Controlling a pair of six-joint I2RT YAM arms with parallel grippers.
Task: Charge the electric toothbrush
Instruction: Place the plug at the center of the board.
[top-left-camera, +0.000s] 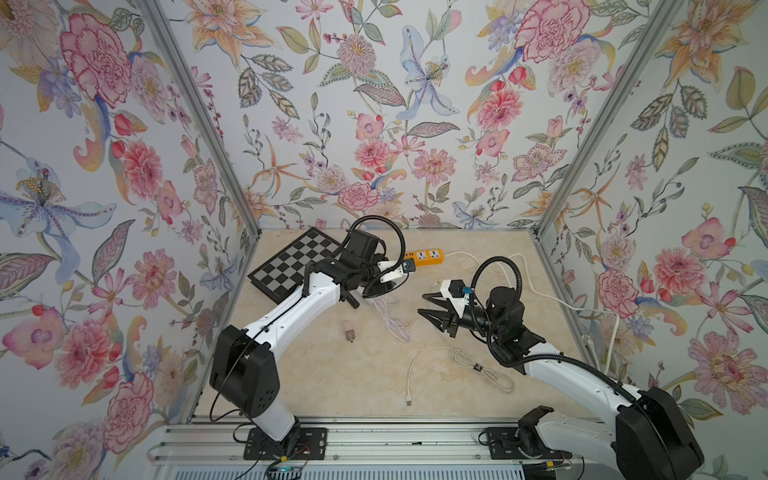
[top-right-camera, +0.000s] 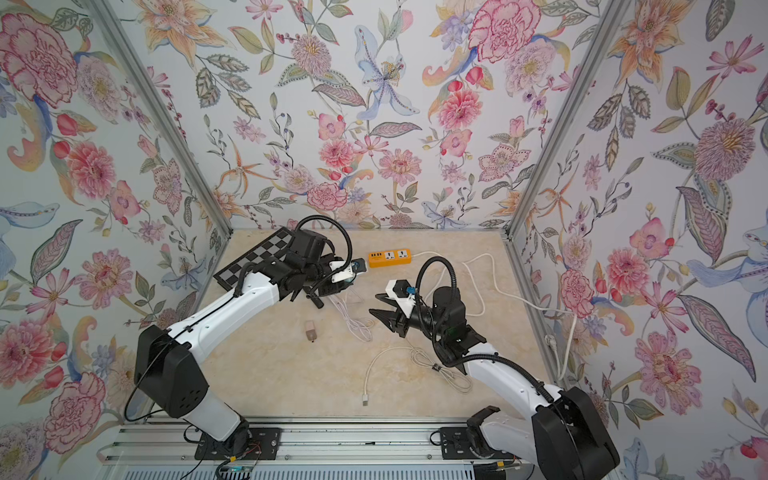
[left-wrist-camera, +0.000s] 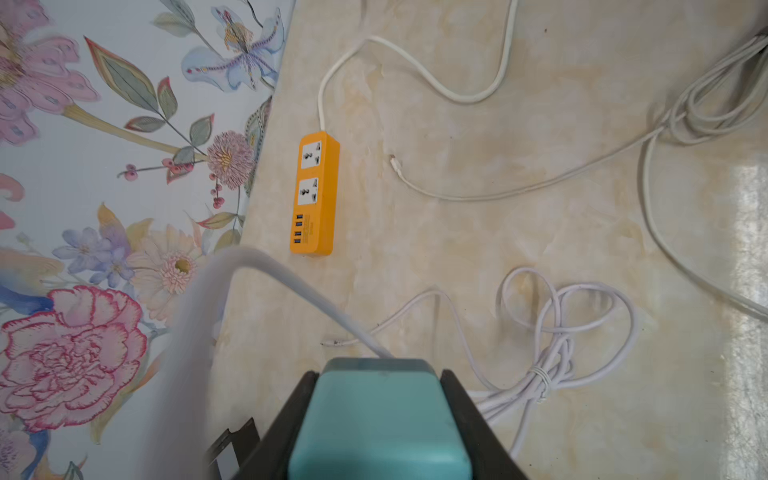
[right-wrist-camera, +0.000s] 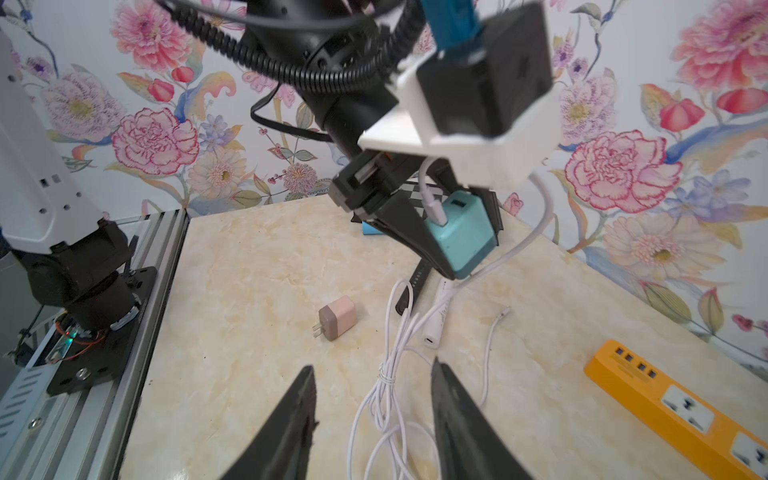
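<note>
Left hand (left-wrist-camera: 380, 376) is clamped on the teal charger block (right-wrist-camera: 461, 232), one finger on each side face. It is held clear of the table, so the plug face stays free for a socket. A white cable (right-wrist-camera: 430, 199) is already seated in the block's port and hangs down to a tied bundle (right-wrist-camera: 386, 374) lying just ahead of the right hand (right-wrist-camera: 372, 365).

Right hand is apart and empty, hovering above the table and aimed at the left hand. It looks to be standing by, well placed for a support or cable job.

The toothbrush (right-wrist-camera: 441, 305) looks to be the white stick lying flat on the table almost directly below the left hand, its port end towards the right hand; nothing is plugged into it. The cable's loose tip (right-wrist-camera: 505, 311) lies near it, not touching.

The orange power strip (left-wrist-camera: 316, 195) sits ahead of the left hand, its sockets facing up and empty. The likely next job is getting the block into a socket, so the grip makes sense.

A pink plug adapter (right-wrist-camera: 338, 318) lies unused on the table between the two arms. A second white cable (top-left-camera: 457, 357) lies beside the right arm. The chessboard (top-left-camera: 297, 259), behind the left arm, is not involved.

Judgement: about mid-task, since the block has no power and the brush has no cable. Risk: the hanging cable could snag the bundle or drag the brush.
</note>
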